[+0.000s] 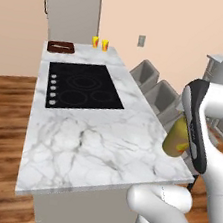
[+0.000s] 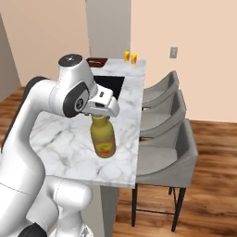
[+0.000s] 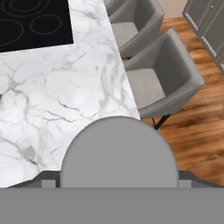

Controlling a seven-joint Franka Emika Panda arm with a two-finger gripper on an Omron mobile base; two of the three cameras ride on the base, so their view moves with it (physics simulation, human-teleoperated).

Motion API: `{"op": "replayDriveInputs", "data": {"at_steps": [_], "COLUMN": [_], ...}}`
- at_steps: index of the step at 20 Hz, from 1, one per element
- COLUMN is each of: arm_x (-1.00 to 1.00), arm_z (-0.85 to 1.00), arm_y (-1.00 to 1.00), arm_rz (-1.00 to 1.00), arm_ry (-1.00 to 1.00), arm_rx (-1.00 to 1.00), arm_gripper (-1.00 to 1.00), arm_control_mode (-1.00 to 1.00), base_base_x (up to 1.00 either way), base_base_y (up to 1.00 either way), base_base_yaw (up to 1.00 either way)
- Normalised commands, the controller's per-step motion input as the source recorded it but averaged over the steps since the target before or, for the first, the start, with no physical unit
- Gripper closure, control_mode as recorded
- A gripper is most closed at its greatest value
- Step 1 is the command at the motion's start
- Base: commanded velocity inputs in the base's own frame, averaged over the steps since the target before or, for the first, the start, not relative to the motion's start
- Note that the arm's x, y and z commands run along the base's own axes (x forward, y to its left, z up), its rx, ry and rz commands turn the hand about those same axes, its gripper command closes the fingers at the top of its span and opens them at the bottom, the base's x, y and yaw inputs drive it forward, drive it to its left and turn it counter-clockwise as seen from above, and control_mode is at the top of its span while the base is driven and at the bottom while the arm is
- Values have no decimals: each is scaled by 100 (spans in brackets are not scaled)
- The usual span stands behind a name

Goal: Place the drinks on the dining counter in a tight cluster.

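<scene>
below our gripper (image 2: 102, 116) spreads the dining counter (image 1: 73, 143), its marble top running away ahead of the hand, with the black cooktop (image 1: 82, 86) set in well beyond us. off to the gripper's right, past the counter edge, stand the grey stools (image 2: 164, 148).

next in size is the amber bottle (image 2: 103, 138) itself. we hold it by the neck, the jaws closed around its top, and its body hangs under the hand, tilted a little, above the near right part of the marble and not yet resting on it. we judge it rigid and fairly heavy for its squat shape, probably glass, so smooth and slippery and liable to break if it drops. a neck grip lets the body swing; taking it lower around the belly would steady it, but the neck keeps the fingers free of neighbours when bottles must stand close. we cannot tell how full it is; its colour is uneven, with a yellow-and-red patch near the bottom.

smallest, far ahead of the gripper at the counter's far end, sit a dark tray (image 1: 61, 47) and two small yellow-orange cups (image 1: 100, 43); what they hold we cannot make out.
</scene>
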Motion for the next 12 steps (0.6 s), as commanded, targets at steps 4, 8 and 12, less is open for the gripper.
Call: {"op": "replayDriveInputs", "data": {"at_steps": [4, 8, 12], "arm_x": [0, 0, 13], "arm_z": [0, 0, 0], "arm_y": [0, 0, 2], "arm_rz": [0, 0, 4], "arm_ry": [0, 0, 0], "arm_rx": [0, 0, 0], "arm_gripper": [100, 100, 100], "arm_control_mode": [100, 100, -100], "base_base_x": [10, 0, 4], "base_base_y": [1, 0, 1], "base_base_yaw": [5, 0, 1]}}
